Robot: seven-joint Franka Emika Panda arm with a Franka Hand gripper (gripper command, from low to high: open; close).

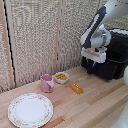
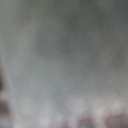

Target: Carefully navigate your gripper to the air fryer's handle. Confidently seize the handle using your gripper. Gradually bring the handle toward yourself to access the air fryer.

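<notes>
Count on the table (image 1: 95, 107): one air fryer (image 1: 114, 55), one pink cup (image 1: 47, 83), one small white bowl (image 1: 62, 77) with yellow contents, one yellow-orange item (image 1: 76, 88) lying loose, and one white plate (image 1: 30, 110) with a patterned rim.

The air fryer, matte black and boxy, stands at the table's back edge toward the exterior view's right corner. My pincer (image 1: 93, 62) sits against its front face, covering the spot where the handle would be; the handle itself I cannot make out. The cup and bowl stand just beside each other near the middle of the table, the cup closer to the front edge. The loose yellow item lies between the bowl and the air fryer, apart from both. The plate rests at the front edge, toward the exterior view's left corner, well apart from the air fryer.

My arm (image 1: 95, 30) enters from the upper right of the exterior view, bends down at the wrist, and carries the white end block low in front of the appliance, fingers pointing downward. Whether my pincer is apart or clamped I cannot tell: the fingers are too small and dark against the black body. The wrist view is a grey blur and settles nothing.

The table is pale wood in planks. Behind it hang woven beige panels (image 1: 35, 35) with wooden uprights
</notes>
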